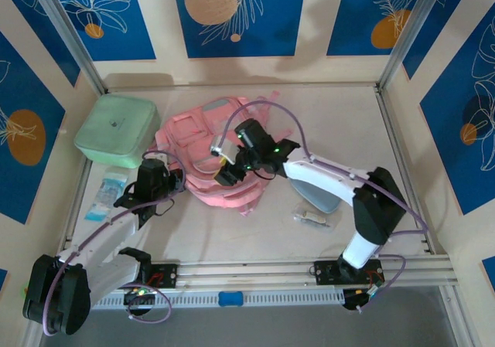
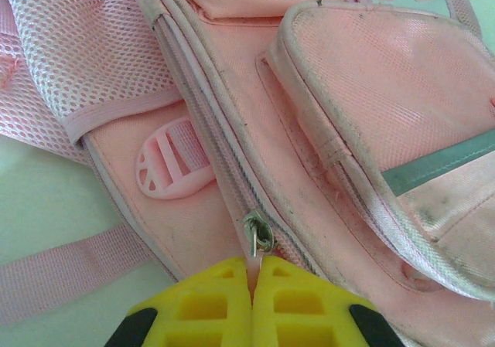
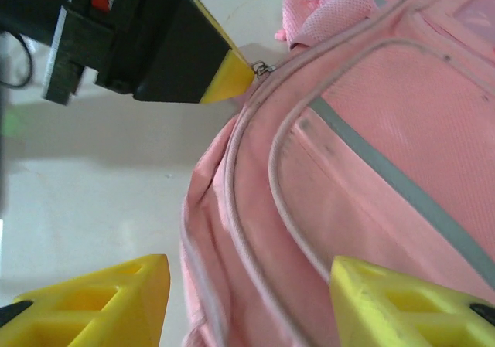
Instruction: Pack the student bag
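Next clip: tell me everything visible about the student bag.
The student bag is a soft pink fabric backpack with mesh panels, a grey stripe, a plastic buckle and pink straps. It lies slumped on the table, front up. The shut left pincer pinches its zipper pull; the open right pincer straddles its side.

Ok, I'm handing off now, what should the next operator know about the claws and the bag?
Left claw: shut on the zipper pull at the student bag's edge.
Right claw: open over the bag's edge, holding nothing.
Bag lies flat; its zip looks closed.
Mint-green box and grey-blue pencil case sit outside it on the table.
Done: pull gripped.
Left: unzip, load items, close.
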